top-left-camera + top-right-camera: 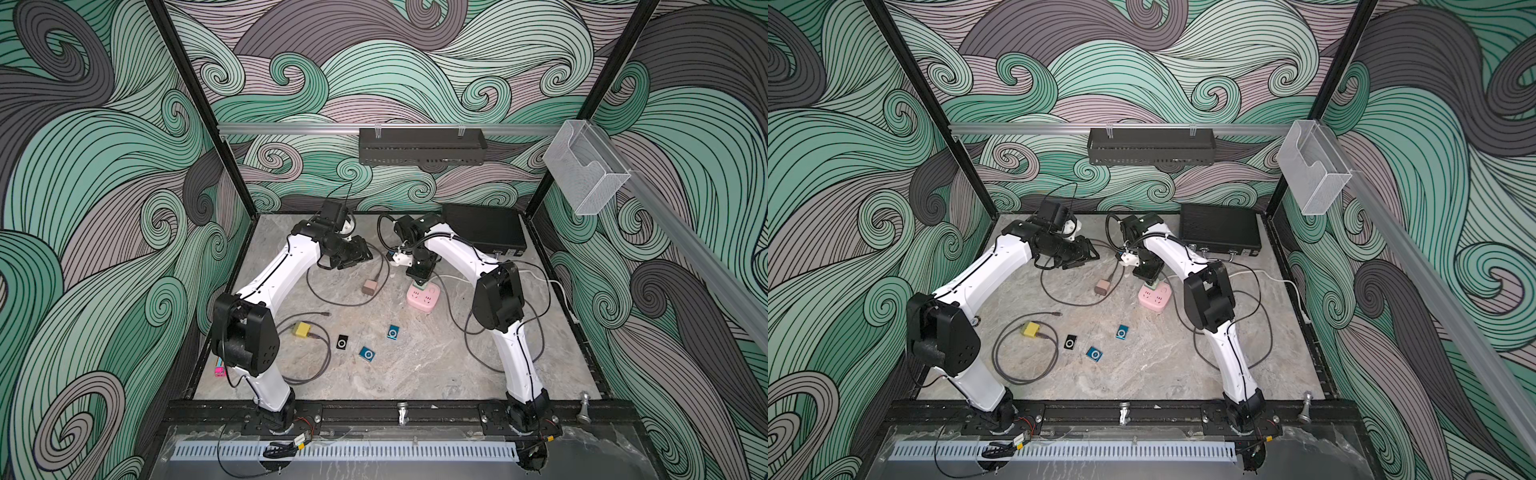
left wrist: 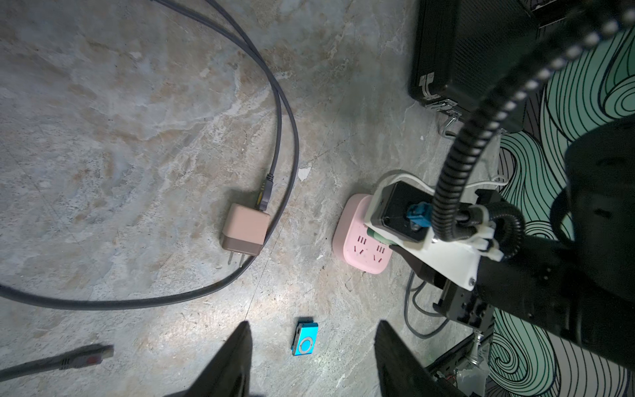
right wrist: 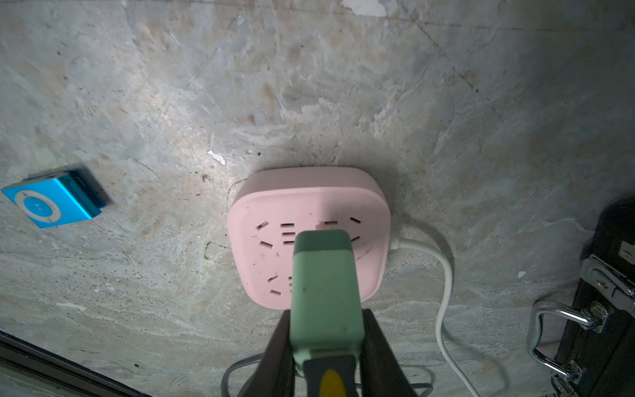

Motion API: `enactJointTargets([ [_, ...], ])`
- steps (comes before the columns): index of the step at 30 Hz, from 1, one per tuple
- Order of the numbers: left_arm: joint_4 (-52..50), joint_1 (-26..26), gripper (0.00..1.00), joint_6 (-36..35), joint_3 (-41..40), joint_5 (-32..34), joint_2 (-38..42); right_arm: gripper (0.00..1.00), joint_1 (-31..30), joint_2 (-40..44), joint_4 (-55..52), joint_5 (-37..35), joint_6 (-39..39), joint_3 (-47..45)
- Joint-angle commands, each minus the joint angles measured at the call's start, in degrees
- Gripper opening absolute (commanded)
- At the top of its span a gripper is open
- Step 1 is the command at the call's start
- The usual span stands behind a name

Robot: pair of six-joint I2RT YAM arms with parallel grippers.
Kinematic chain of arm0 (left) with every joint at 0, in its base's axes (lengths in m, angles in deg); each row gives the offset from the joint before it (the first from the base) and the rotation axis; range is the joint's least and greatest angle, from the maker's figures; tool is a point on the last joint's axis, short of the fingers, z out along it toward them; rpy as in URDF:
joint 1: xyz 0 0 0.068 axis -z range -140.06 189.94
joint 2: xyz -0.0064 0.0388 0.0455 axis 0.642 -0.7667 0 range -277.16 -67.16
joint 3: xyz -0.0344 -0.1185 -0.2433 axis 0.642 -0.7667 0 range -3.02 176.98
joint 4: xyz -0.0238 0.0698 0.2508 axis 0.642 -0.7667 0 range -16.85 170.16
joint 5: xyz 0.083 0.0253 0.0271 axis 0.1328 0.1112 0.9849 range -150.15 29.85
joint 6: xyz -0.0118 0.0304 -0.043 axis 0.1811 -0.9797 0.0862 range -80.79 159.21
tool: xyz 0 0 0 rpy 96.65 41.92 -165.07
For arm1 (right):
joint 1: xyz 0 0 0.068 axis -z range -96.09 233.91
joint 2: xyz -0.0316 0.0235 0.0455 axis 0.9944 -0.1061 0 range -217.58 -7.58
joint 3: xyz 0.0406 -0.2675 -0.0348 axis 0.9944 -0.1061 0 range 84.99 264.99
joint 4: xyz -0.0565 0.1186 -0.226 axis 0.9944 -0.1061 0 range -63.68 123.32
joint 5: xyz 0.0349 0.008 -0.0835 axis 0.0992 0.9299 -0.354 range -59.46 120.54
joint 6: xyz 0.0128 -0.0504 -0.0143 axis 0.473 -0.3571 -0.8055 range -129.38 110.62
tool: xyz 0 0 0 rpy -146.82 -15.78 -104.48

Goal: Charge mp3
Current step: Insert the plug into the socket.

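The right gripper (image 3: 326, 321) clamps a matte-green charger block (image 3: 324, 275), its end at the rounded pink socket cube (image 3: 309, 192). The left gripper (image 1: 359, 253) gapes empty. A blue metallic mp3 (image 3: 51, 199) lies apart, nearer the marbled desk's (image 3: 309, 86) front edge.

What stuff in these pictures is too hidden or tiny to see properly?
- Prongs of the green charger: in the right wrist view its own body covers them, so whether they sit inside the pink power strip is unclear.
- The pink object: in a top view, the left arm hides most of it.
- Port of the black mp3: too small in both top views.
- The right claw: in both top views, its wrist covers it.
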Motion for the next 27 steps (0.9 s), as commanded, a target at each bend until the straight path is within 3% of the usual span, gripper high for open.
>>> enactJointTargets([
  [1,0.14,-0.43,0.56,-0.65,-0.31,-0.67,-0.24,0.0,-0.17,-1.53,-1.34,-2.25,-2.13,0.95],
  [14,0.09,-0.62,0.57,0.13,-0.12,-0.89,-0.54,0.0,-0.68,-2.54,-1.96,-1.53,-1.04,0.82],
  [27,0.22,-0.7,0.57,0.45,-0.39,-1.13,1.21,0.0,-2.28,-8.92,-3.63,-6.56,0.84,-1.28],
])
